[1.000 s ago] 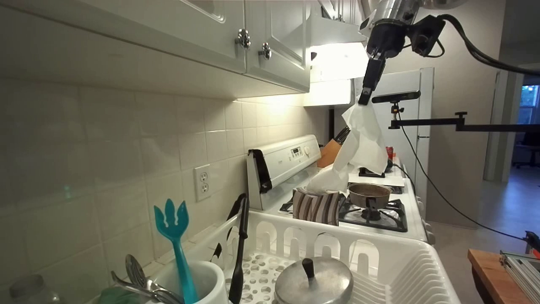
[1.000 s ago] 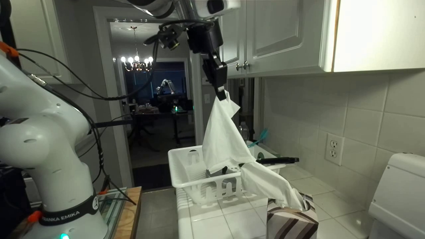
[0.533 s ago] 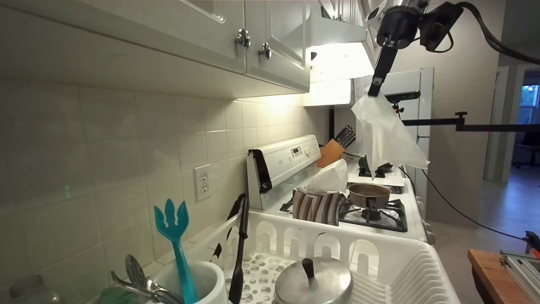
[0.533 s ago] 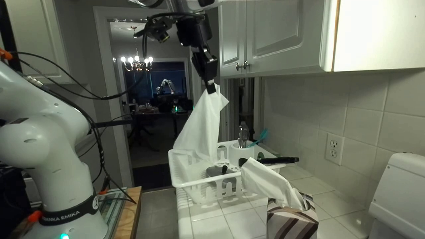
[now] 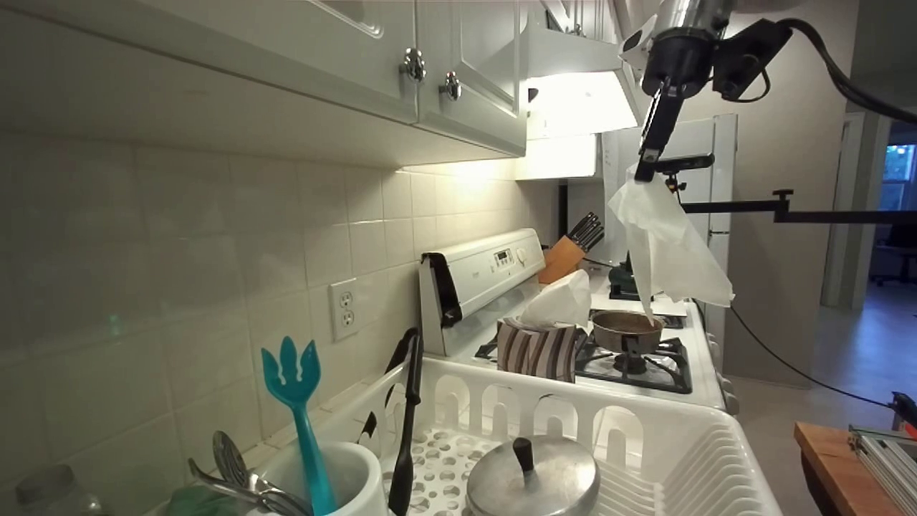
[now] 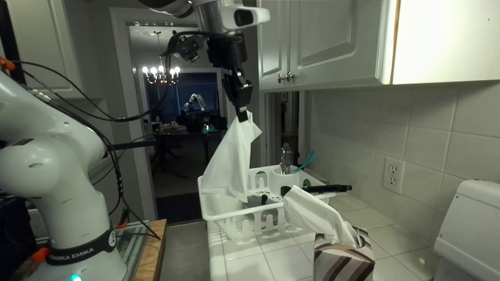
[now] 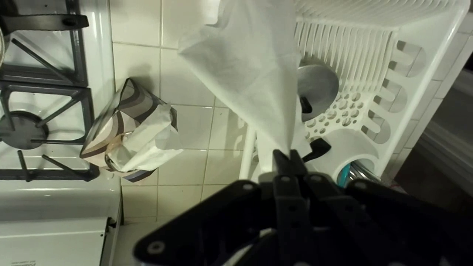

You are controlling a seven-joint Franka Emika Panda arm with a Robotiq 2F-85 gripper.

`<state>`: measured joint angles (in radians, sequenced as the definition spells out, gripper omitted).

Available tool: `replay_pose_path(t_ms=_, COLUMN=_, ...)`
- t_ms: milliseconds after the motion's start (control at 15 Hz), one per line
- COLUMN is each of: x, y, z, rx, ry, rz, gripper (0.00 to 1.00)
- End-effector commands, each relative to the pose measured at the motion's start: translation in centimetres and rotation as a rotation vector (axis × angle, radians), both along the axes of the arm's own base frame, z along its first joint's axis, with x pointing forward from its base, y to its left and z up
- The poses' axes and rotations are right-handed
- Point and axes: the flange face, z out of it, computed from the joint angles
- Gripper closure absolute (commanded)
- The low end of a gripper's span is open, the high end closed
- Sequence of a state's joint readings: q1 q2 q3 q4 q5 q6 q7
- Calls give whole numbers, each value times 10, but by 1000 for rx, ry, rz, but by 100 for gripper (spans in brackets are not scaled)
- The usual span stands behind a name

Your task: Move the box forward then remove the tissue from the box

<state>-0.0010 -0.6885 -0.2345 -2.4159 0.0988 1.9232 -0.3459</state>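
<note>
While fingers (image 7: 282, 164) pinch a tissue (image 7: 255, 70), box (image 6: 343, 262) lower, well apart

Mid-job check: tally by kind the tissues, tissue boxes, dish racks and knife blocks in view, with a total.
Tissues: 2 (held tissue in the gripper; second tissue sticking out of the tissue box)
Tissue box: 1
Dish rack: 1
Knife block: 1
Total: 5
</note>
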Motion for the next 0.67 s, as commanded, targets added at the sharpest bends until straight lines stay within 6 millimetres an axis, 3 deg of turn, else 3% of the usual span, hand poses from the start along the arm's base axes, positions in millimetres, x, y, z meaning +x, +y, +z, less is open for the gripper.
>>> replay_pose_path(t_ms=0, x=9, y=12, z=-30, rx=-26, ry=11, rz=75, gripper=100)
replay_pose_path(t_ms=333, x=28, y=23, z=-64, rx=-86, ry=-13, rz=91, gripper=100)
replay_pose_path(t_ms=600, x=40, y=31, z=-79, rx=-119, ry=-8, rz=97, gripper=100)
